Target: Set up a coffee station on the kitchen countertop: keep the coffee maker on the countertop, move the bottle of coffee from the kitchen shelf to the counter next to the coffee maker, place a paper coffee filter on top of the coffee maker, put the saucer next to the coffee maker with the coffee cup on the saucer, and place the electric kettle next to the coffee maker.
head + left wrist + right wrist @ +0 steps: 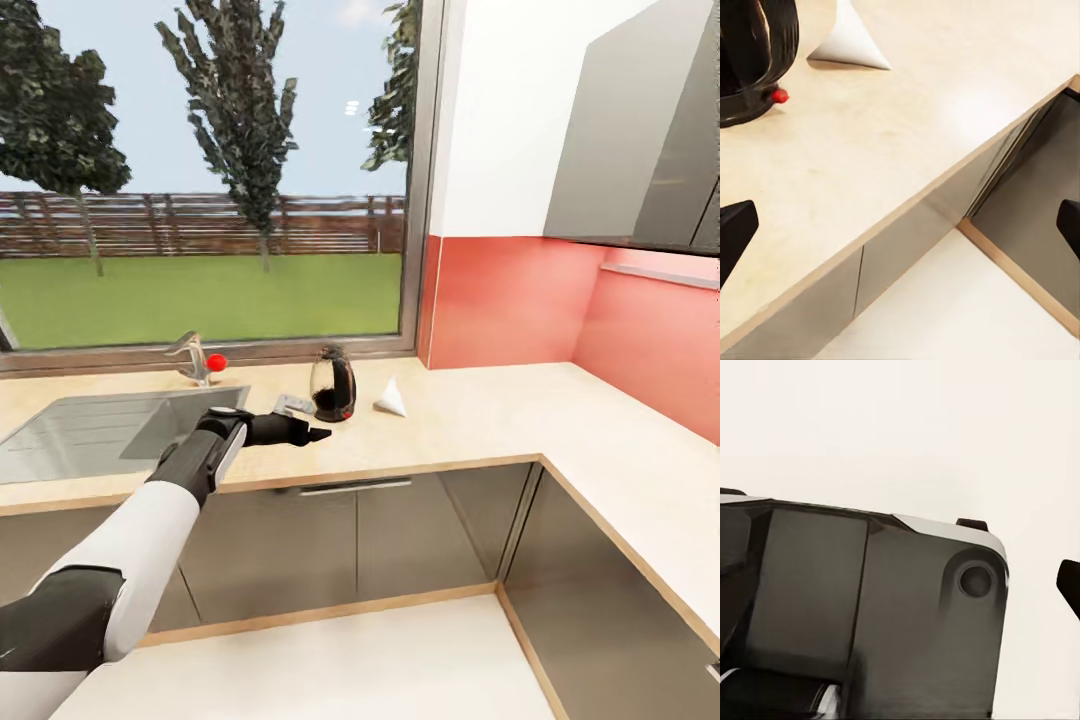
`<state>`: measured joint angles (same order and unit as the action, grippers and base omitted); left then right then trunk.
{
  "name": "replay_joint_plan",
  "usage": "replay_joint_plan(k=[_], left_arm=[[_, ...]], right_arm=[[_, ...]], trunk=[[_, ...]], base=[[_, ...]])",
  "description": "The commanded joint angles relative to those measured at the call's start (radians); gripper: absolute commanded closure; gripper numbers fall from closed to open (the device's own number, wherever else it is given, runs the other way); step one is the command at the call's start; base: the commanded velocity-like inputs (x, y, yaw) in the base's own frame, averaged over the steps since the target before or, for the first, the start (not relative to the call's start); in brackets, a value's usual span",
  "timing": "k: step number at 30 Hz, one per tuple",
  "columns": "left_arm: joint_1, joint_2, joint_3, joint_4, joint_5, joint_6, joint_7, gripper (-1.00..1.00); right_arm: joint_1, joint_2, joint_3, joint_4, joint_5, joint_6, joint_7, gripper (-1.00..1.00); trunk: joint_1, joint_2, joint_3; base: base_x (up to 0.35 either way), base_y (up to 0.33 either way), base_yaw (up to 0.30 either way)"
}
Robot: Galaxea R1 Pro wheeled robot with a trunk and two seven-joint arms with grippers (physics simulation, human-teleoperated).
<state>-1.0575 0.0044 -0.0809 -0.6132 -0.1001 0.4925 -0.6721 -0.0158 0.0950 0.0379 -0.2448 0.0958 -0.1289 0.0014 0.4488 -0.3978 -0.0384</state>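
Left tool (318, 435) spread wide and empty, hovering over the tabletop (480, 420) edge just short of the coffee maker (332, 384). Paper filter (392, 398) lying on the tabletop just beside the maker, not yet on top. Right tool (1071, 585): cannot tell whether released or clenched. Risk ahead: reaching past for the filter and clipping the maker, tipping or shoving it toward the sink (60, 440).

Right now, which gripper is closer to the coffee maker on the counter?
Left. The left gripper hovers just in front of the coffee maker, at the counter edge. The right gripper is down beside the robot's own body, well away from it.
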Motion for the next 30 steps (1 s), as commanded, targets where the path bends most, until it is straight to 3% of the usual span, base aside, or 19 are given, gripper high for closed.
replay_joint_plan(k=[1,12,21,30], left_arm=[[0.001,0.000,0.000,-0.002,-0.009,0.002,-0.006,-1.00],[0.036,-0.005,0.001,-0.003,-0.007,0.000,-0.006,-1.00],[0.059,-0.007,0.002,-0.002,-0.005,-0.003,-0.006,-1.00],[0.060,-0.007,0.003,-0.002,-0.004,-0.003,-0.006,-1.00]], right_arm=[[-0.001,0.000,-0.001,0.006,0.010,-0.003,0.000,-1.00],[-0.001,0.000,-0.001,0.025,0.010,-0.005,0.000,-1.00],[-0.001,0.000,-0.001,0.025,0.010,-0.005,0.000,-1.00],[-0.001,0.000,-0.001,0.025,0.009,-0.005,0.000,-1.00]], trunk=[[0.001,-0.002,-0.002],[0.001,-0.002,-0.002],[0.001,-0.002,-0.002],[0.001,-0.002,-0.002]], base=[[0.330,-0.077,-0.212],[0.287,-0.042,-0.248],[0.038,0.000,-0.016],[0.282,0.000,0.000]])
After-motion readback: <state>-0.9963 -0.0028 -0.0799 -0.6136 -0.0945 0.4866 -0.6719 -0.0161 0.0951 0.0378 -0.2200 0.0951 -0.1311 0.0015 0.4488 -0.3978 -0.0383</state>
